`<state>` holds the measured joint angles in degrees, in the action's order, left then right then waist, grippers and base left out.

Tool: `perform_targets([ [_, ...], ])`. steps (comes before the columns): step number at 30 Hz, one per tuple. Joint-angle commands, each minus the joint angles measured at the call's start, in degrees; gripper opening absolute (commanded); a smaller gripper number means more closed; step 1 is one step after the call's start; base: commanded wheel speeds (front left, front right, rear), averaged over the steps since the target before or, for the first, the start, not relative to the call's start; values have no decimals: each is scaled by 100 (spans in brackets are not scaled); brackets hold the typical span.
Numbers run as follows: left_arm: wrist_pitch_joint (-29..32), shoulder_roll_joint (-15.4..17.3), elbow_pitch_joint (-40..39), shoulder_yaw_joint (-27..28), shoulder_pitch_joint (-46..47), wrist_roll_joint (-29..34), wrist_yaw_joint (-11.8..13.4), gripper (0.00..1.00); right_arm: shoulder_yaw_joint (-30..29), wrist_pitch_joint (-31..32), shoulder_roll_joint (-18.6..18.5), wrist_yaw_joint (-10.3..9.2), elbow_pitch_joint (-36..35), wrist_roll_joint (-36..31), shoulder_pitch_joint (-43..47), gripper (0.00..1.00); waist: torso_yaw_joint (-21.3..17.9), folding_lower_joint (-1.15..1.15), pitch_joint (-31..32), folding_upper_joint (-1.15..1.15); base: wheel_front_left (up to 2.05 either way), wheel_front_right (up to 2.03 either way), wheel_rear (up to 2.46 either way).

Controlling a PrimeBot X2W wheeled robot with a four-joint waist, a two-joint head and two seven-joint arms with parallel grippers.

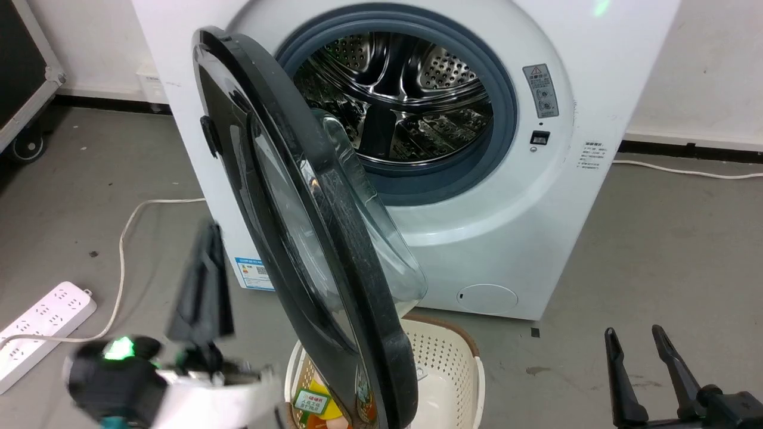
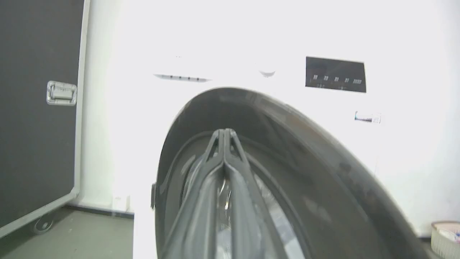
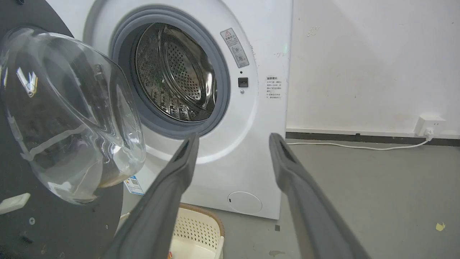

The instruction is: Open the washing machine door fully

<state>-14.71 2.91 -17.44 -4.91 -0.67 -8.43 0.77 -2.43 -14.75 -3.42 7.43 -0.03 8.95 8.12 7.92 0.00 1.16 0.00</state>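
1. Looking down from the head, the left pincer [image 1: 208, 238] is blurred, its fingers pressed together with nothing seen between them. Just to its right the washing machine door [image 1: 351, 238] stands swung out from the white washing machine [image 1: 536, 196], nearly edge-on, with its glass bowl facing the drum [image 1: 393, 95]. Whether the pincer touches the door's black face I cannot tell. The right pincer [image 1: 633, 332] is well apart on the door's far side, fingers spread and empty. A basket [image 1: 447, 363] sits on the floor between the two pincers, under the door's lower edge. A power strip [image 1: 42, 322] lies to the left of the left pincer.
2. From the left wrist, the left pincer [image 2: 224, 133] has its tips meeting. The door's [image 2: 323, 154] dark outer face curves close beyond them, and the machine front above is washed out by glare. A black case [image 2: 36, 126] stands off to the left.
3. From the right wrist, the right pincer [image 3: 233, 138] has its fingers wide apart. The drum [image 3: 172, 72] shows above its left finger, the door's [image 3: 54, 230] glass bowl is further left, and the basket [image 3: 196, 230] is low between the fingers.
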Motion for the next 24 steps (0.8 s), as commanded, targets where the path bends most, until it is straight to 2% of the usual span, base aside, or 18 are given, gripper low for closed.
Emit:
perform_targets([
  [1, -29, -1, -244, -12, 193, -72, 87, 0, -1, -25, 35, 6, 30, -19, 10, 100, 8, 0, 7, 0, 0, 0, 0],
  [6, -29, -2, -987, -258, 605, -39, 233, 0, 45, -25, 41, 6, 88, -16, -1, 100, 7, 0, 39, 0, 0, 0, 0],
  [14, -29, -2, -1118, -963, 639, 250, 75, 0, 76, -25, 48, 6, 126, -4, -38, 100, -31, 0, 66, 0, 0, 0, 0],
  [20, 8, 83, -768, -1830, 457, 235, -424, 0, -5, -25, 52, 6, 169, 51, -21, 100, 14, 0, 49, 0, 0, 0, 0],
  [24, 183, 99, -363, -2370, 349, 158, -594, 0, -2, -25, 53, 6, 190, 99, -27, 100, 42, 0, 31, 0, 0, 0, 0],
])
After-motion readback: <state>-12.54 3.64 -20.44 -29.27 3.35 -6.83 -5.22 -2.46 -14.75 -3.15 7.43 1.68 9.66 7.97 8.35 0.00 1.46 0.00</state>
